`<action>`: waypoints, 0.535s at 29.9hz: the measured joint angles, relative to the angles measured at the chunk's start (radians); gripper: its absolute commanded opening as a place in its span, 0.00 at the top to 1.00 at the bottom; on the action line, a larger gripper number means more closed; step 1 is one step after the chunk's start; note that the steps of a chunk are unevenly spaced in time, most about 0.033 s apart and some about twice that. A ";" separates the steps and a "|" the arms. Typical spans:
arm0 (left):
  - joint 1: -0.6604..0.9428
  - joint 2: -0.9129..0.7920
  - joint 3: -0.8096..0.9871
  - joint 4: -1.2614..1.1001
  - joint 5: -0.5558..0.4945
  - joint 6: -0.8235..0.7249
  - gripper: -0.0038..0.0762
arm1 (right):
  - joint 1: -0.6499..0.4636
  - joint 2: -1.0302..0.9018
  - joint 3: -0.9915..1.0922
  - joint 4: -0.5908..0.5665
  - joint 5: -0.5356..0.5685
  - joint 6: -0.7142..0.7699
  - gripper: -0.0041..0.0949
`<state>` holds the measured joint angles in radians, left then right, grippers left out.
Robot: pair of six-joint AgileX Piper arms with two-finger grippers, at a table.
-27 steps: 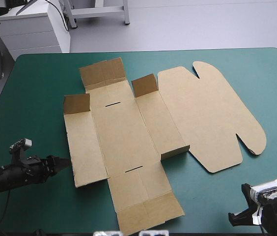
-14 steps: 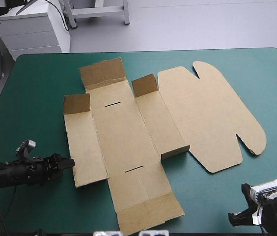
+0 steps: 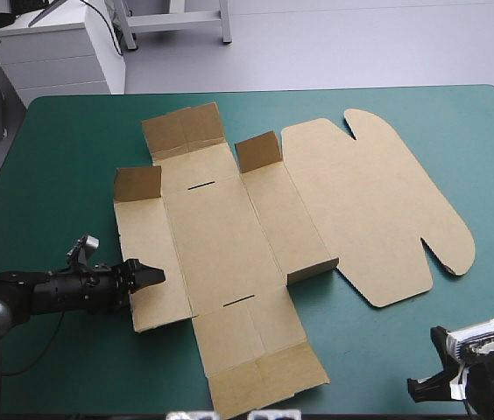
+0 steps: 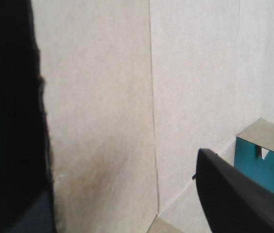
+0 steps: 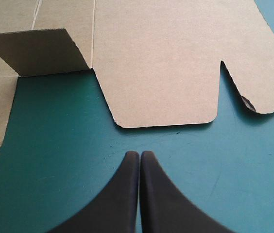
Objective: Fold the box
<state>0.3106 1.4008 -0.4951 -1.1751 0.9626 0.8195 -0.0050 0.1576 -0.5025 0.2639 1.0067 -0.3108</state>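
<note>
Near right corner: the right gripper, its black fingers pressed together in one pointed arch, grasping nothing, over bare teal-green cover and short of the near edge of the lid. Near left: the left gripper, reaching in from the table's left side, fingers spread apart with nothing clamped, its tips over the near part of the box's left panel; in the left wrist view brown board fills the space between the fingers. Centre: the box, a cut sheet of brown board lying mostly flat on the cover, the lid with rounded ears laid flat to the right. Three small flaps stand raised: one near the middle, one at the far left, one at the far centre. The far end panel tilts up. Two short slots mark the middle panel. Beyond the far left corner of the table: a white cabinet on pale grey floor.
</note>
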 measured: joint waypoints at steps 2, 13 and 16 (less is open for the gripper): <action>-0.017 0.012 -0.001 -0.026 -0.004 0.015 0.33 | 0.000 0.000 0.000 0.000 0.000 0.000 0.96; -0.039 0.103 -0.011 -0.099 -0.007 0.050 0.85 | 0.000 0.000 0.000 0.000 0.000 0.000 0.96; -0.039 0.116 -0.012 -0.109 0.004 0.076 0.96 | 0.000 0.000 0.000 0.000 0.000 0.000 0.96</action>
<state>0.2719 1.5166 -0.5070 -1.2845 0.9671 0.8950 -0.0050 0.1576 -0.5025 0.2639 1.0067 -0.3108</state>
